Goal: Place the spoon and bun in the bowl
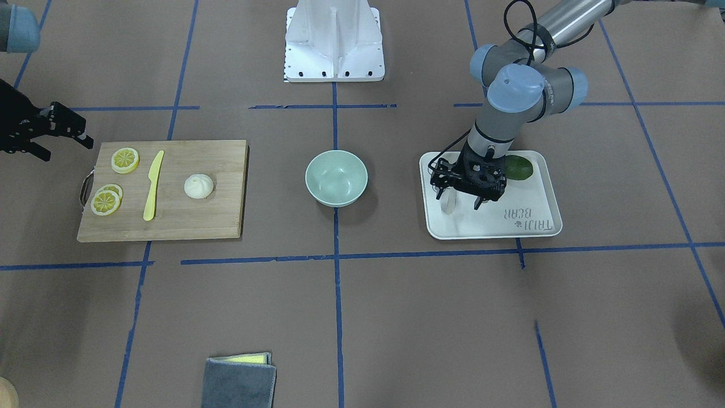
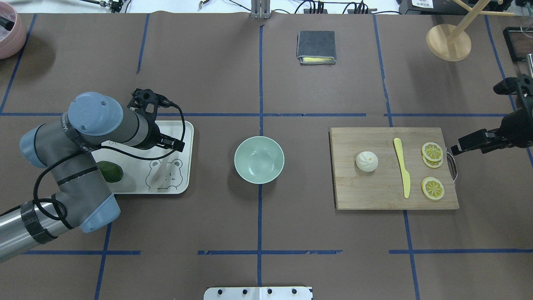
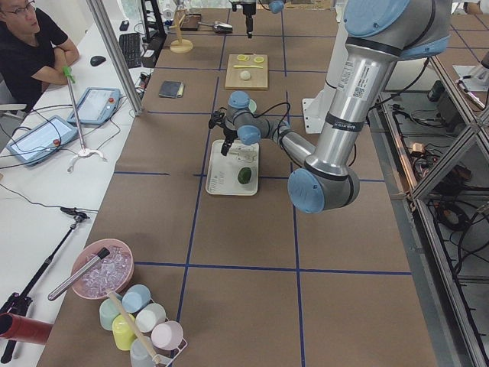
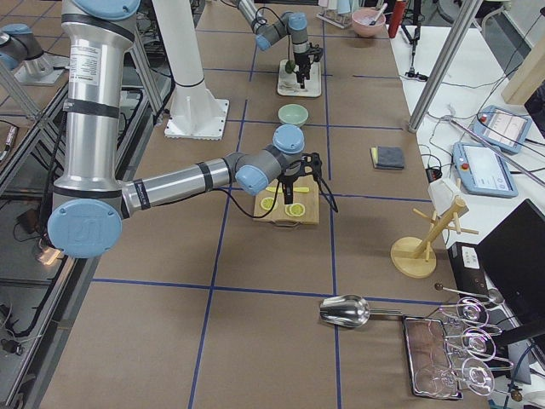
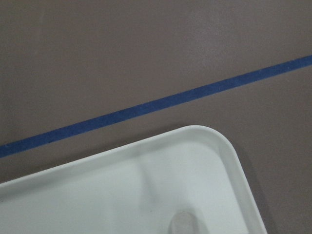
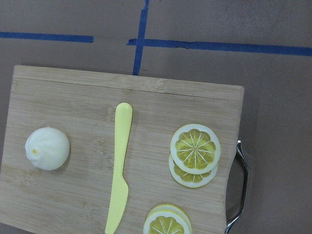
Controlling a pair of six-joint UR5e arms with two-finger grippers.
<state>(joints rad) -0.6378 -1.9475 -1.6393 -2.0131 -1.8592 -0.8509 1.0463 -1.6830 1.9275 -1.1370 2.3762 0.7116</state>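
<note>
One each: bowl (image 2: pixel 259 163), bun (image 2: pixel 367 161), spoon (image 2: pixel 160 174), knife (image 2: pixel 402 167)

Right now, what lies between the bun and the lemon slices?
A yellow knife, apart from the bun and the lemon slices; the overhead view shows it.

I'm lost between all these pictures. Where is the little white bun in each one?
Front-facing: bun left of centre, on the wooden board.
Overhead: right of centre.
Left side: tiny, far, top centre.
Right side: cannot make it out; the right arm overlaps the board.
Left wrist: not in it.
Right wrist: left edge.
Shared landmark: the board, with the yellow knife beside the bun.
</note>
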